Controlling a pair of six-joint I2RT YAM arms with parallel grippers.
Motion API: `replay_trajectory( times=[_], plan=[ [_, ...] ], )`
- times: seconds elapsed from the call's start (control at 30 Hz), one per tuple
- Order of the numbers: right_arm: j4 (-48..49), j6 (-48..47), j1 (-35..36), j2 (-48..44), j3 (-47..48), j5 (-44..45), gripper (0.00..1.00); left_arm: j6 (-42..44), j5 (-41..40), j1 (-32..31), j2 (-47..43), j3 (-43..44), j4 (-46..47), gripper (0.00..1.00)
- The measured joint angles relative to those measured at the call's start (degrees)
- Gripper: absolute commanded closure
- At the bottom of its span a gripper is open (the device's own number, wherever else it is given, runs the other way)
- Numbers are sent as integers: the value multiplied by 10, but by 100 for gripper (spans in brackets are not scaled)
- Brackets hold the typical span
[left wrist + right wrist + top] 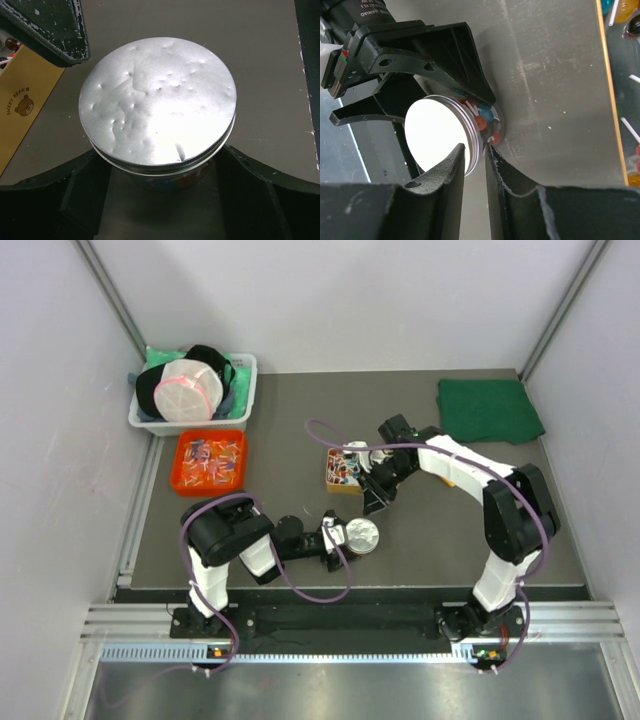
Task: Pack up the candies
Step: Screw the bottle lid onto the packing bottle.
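Top external: jar stands upright on the table, close ahead of the left arm. Left pincer brackets it; right pincer sits just beyond, tips pointing at it. Loose candies fill the orange tray, well to the left.

Left wrist: left pincer is spread wide, fingers against both flanks under the silver lid. I read this as a hold.

Right wrist: right pincer is barely parted and holds nothing I can confirm. The lid's rim lies dead ahead of the gap, with candies showing through the glass. I judge the right arm better placed for lid work.
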Motion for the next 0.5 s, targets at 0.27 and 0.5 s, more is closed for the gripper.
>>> replay_trajectory(
  times=[0.27, 0.5],
  plan=[
    [17, 0, 27, 2, -7, 2, 81, 0, 0, 0, 0, 0, 0, 25],
    [27, 0, 37, 2, -16, 9, 90, 0, 0, 0, 0, 0, 0, 25]
  ],
)
